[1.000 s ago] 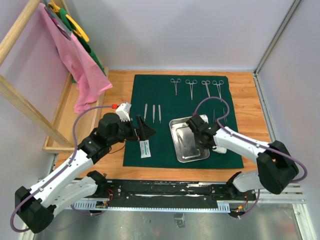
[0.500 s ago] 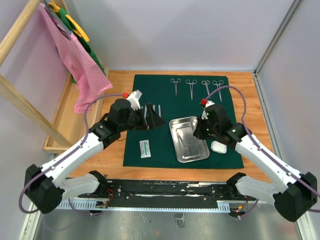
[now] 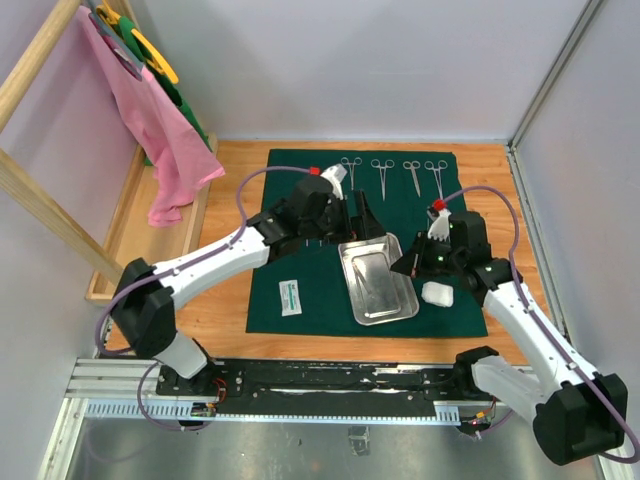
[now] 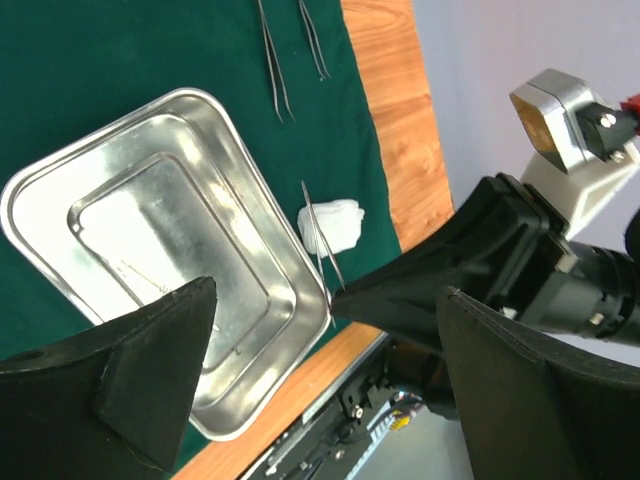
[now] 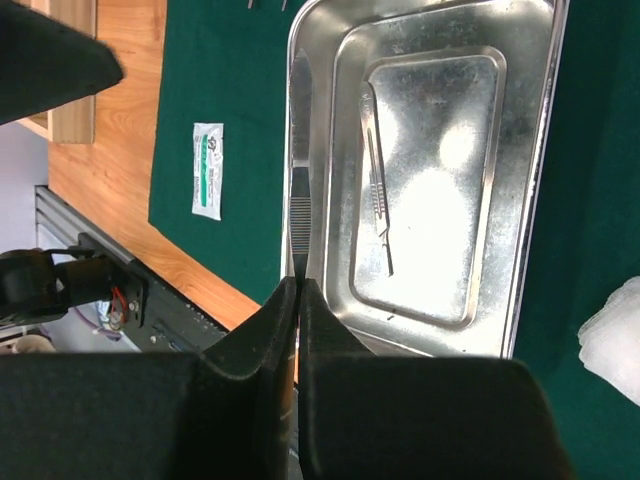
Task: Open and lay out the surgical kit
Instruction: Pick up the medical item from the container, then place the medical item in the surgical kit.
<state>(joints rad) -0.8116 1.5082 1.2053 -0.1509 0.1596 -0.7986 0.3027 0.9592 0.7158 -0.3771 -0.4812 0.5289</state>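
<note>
One dark green cloth (image 3: pixel 320 310) lies flat under both pincers, with one steel tray (image 3: pixel 385 300) on it. Four scissor-like clamps (image 3: pixel 350 172) sit in a row on the cloth beyond the left pincer (image 3: pixel 355 222). Just past the right pincer (image 5: pixel 298 285), toward the table's near edge, is one white gauze wad (image 3: pixel 437 293). One small white packet (image 3: pixel 291 297) lies well to the near side of the left pincer, beside the tray.

Two loose tweezers (image 4: pixel 272 60) show on the cloth past the tray in the left wrist view. A third pair of tweezers (image 5: pixel 299 215) is in the right pincer. One more slim steel tool (image 5: pixel 378 190) lies inside the tray, ahead of the right pincer's tips. Anything under the left forearm is hidden.

The left arm stretches diagonally from its base across the cloth, wrist over the tray's far corner. Its jaws stand wide apart and hold nothing, with the tray below and between them. The right arm bends its elbow outward and reaches back toward the centre, with its tips at the tray's edge. Its jaws are pressed together on the end of the third tweezers, which run out along the tray's rim. Whether they touch the rim I cannot tell.

The packet carries green printing, too small to read.
</note>
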